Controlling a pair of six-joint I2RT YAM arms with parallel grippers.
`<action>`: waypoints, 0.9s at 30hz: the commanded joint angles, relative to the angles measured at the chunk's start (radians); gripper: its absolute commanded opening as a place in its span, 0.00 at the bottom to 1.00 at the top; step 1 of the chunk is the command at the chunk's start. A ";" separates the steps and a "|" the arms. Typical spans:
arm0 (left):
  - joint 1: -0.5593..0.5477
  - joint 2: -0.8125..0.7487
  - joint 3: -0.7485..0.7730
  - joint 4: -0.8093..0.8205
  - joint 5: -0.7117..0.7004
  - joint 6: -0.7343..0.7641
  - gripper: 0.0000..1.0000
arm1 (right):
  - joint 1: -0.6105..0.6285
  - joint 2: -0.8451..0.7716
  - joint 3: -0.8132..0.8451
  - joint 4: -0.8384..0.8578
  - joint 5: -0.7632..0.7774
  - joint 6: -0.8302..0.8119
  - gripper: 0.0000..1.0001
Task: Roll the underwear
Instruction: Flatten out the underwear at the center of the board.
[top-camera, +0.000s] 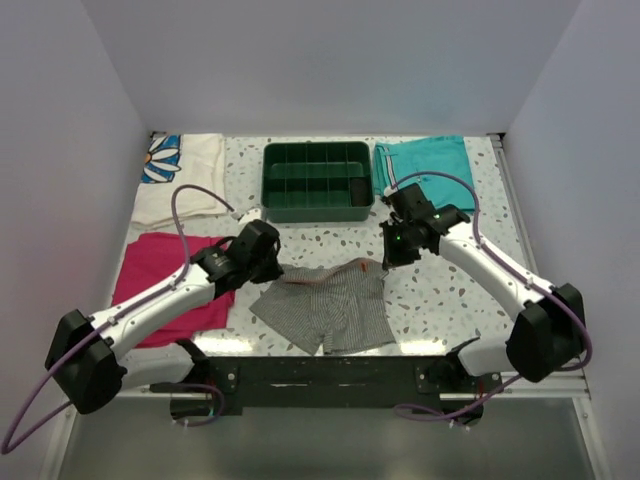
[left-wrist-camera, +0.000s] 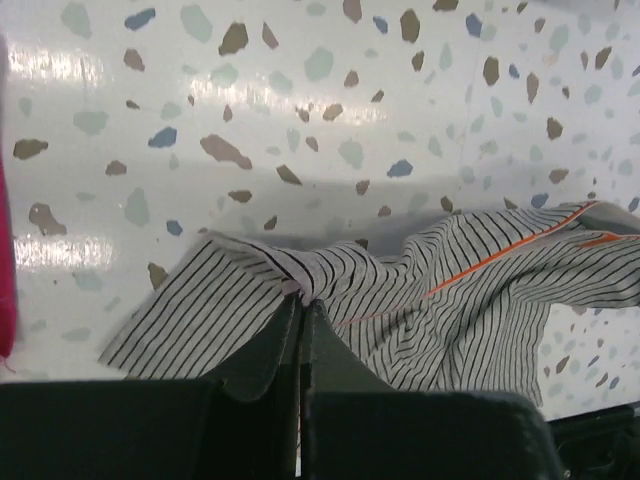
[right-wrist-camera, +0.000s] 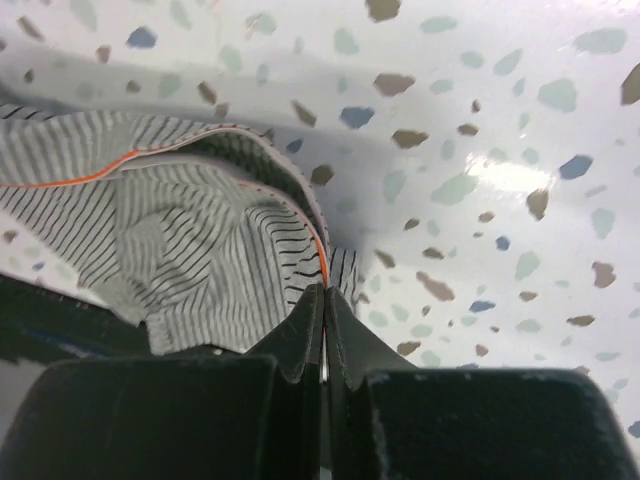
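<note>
For a straight roll, the left gripper (left-wrist-camera: 300, 312) and right gripper (right-wrist-camera: 323, 298) should, I judge, carry the far edge toward six o'clock together and level. Each is clamped tight on the underwear (top-camera: 330, 305), at its ten and two o'clock corners. The garment lies at the table's (top-camera: 440, 300) six o'clock.

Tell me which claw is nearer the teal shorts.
Right. The right claw, shut on the underwear, sits close to the near edge of the shorts; the left claw, also gripping it, is farther off, beside the magenta cloth.
</note>
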 joint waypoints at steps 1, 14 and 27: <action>0.074 0.023 0.011 0.281 0.054 0.089 0.00 | -0.029 0.043 0.035 0.144 0.101 -0.044 0.00; 0.216 0.318 0.136 0.394 0.155 0.159 0.00 | -0.063 0.282 0.139 0.217 0.208 -0.047 0.00; 0.321 0.339 0.198 0.378 0.246 0.209 0.68 | -0.108 0.381 0.205 0.266 0.205 -0.032 0.38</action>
